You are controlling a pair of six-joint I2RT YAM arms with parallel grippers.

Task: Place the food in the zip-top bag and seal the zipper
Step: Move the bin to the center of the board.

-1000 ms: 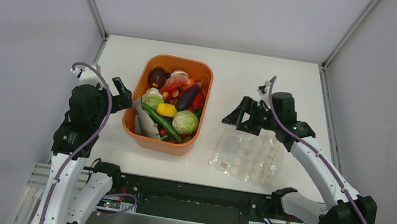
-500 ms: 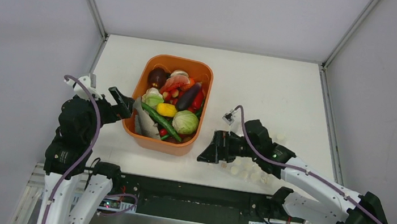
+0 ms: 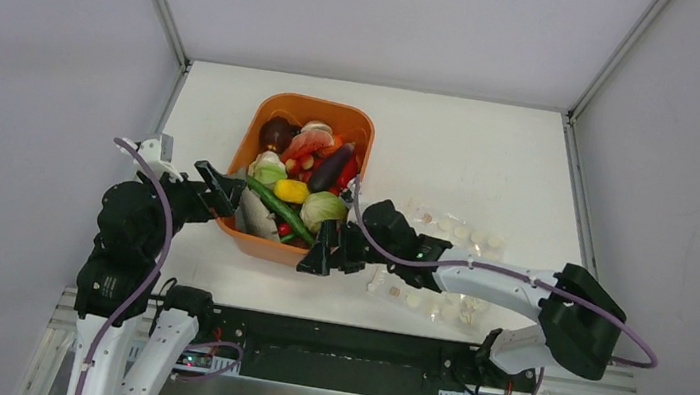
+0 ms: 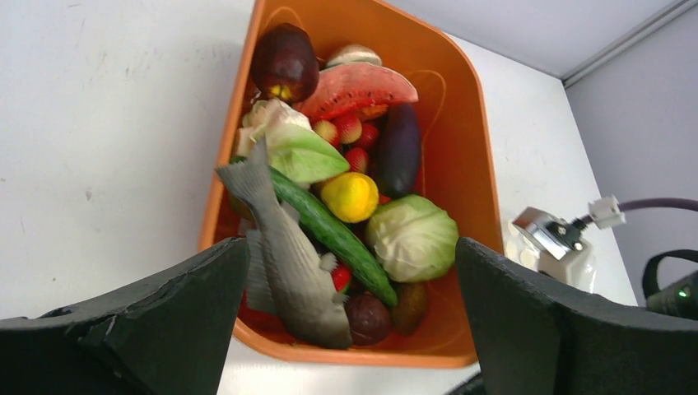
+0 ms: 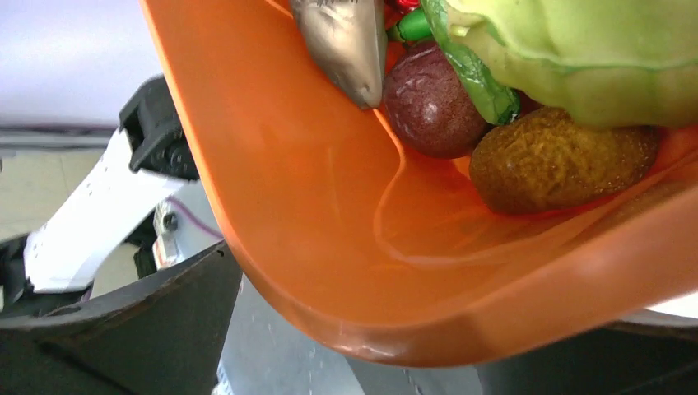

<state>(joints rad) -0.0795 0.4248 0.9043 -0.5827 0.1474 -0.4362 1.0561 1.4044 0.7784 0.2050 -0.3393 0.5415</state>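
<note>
The food lies heaped in an orange tub (image 3: 265, 245): green cabbage (image 3: 324, 211), yellow pepper (image 3: 291, 191), purple eggplant (image 3: 330, 169), red melon slice (image 4: 358, 86), a grey fish (image 4: 288, 257). The dotted zip-top bag (image 3: 467, 235) lies flat to the tub's right, largely covered by my right arm; its zipper I cannot make out. My left gripper (image 3: 219, 192) hangs open at the tub's near left corner, nothing between its fingers. My right gripper (image 3: 327, 251) is open at the near right corner, and the tub's rim (image 5: 428, 337) passes between its jaws.
White walls enclose the table on the left, back and right. The arm bases and a dark rail run along the near edge. In the right wrist view a brown fruit (image 5: 560, 156) and a dark purple ball (image 5: 432, 103) rest at the tub's bottom.
My right arm has swung from the bag's far side down and left to the tub's near right corner. My left gripper has shifted slightly toward the near left corner. Both stayed open.
</note>
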